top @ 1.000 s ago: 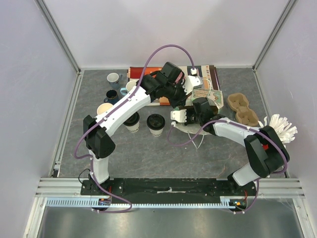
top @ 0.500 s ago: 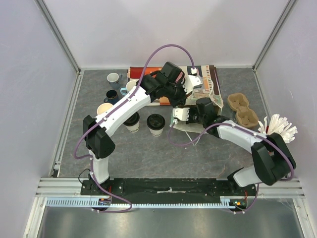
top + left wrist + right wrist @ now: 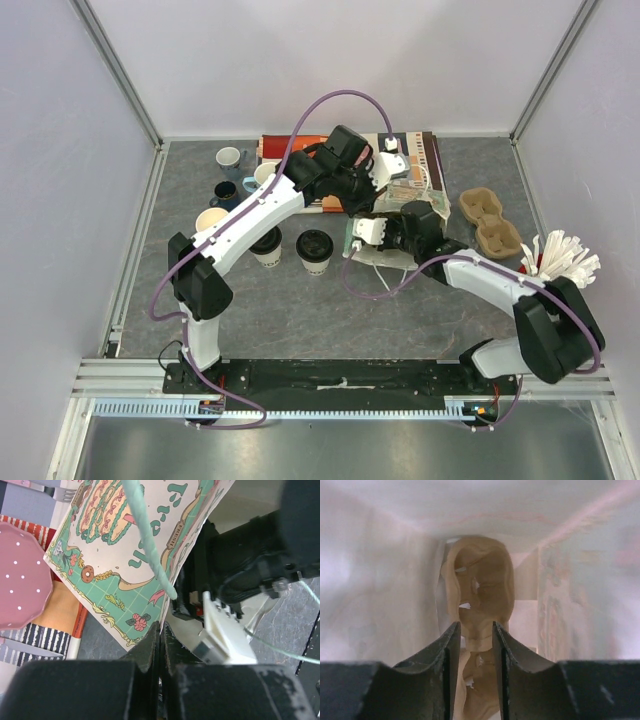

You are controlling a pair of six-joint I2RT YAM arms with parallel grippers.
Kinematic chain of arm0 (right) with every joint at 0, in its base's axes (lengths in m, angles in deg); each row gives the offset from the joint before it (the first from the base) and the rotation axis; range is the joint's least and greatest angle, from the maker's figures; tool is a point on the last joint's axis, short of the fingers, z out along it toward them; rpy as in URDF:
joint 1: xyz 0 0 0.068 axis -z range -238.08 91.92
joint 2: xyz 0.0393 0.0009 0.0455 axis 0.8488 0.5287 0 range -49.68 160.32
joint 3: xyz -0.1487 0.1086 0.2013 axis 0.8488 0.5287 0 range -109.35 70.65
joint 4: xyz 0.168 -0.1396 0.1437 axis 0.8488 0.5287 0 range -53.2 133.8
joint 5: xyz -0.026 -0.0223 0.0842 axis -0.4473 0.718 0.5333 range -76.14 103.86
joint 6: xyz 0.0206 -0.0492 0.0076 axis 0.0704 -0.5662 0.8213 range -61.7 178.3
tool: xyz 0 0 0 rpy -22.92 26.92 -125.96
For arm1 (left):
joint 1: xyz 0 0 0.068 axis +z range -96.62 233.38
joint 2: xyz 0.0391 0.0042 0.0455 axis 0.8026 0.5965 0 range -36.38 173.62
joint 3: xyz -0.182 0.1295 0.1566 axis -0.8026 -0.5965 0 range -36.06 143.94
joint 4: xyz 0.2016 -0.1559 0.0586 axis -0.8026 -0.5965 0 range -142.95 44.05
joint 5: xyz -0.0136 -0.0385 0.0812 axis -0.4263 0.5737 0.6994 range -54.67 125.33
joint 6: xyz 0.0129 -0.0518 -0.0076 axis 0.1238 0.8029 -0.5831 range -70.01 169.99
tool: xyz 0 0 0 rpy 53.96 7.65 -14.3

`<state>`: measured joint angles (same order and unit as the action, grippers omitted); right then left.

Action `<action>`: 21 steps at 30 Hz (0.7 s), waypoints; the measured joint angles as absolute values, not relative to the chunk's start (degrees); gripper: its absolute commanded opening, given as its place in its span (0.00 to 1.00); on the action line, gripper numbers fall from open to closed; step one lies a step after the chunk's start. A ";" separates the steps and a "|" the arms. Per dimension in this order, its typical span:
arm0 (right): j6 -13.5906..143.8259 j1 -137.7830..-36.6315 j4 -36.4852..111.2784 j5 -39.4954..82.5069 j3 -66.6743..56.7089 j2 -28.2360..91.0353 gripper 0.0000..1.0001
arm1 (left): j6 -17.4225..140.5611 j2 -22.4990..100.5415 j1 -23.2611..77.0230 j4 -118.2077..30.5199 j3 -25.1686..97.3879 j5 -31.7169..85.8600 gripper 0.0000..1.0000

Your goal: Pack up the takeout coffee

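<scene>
My right claw (image 3: pixel 472 652) is opening in front of a brown cup tray (image 3: pixel 479 590). Only its own camera shows that, deep inside the paper bag (image 3: pixel 380 580). My left claw (image 3: pixel 160 642) is pinched tight on the bag's edge, and its camera shows the green and pink drawings up close. Only the top view shows the coffee. The right cup (image 3: pixel 314 250) stands in the open and the left cup (image 3: pixel 267 245) sits partly under my left arm (image 3: pixel 250 215). Both are black-lidded, on the tabletop (image 3: pixel 300 310) beside the bag.
</scene>
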<state>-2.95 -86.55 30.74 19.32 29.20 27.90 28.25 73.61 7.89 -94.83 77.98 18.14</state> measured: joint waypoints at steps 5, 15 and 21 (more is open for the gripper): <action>-7.17 -86.57 30.78 17.39 28.92 33.71 0.52 | 28.25 73.61 7.91 -95.70 78.02 17.33 0.02; -11.48 -86.61 32.18 13.83 27.98 37.52 0.75 | 28.21 73.61 7.89 -97.26 79.49 17.01 0.02; -9.60 -86.72 31.74 12.15 24.94 42.39 0.48 | 28.23 73.63 8.06 -98.63 79.51 16.68 0.02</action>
<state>-9.60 -86.72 31.74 12.15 24.94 42.39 28.23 73.63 8.06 -98.63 79.51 16.68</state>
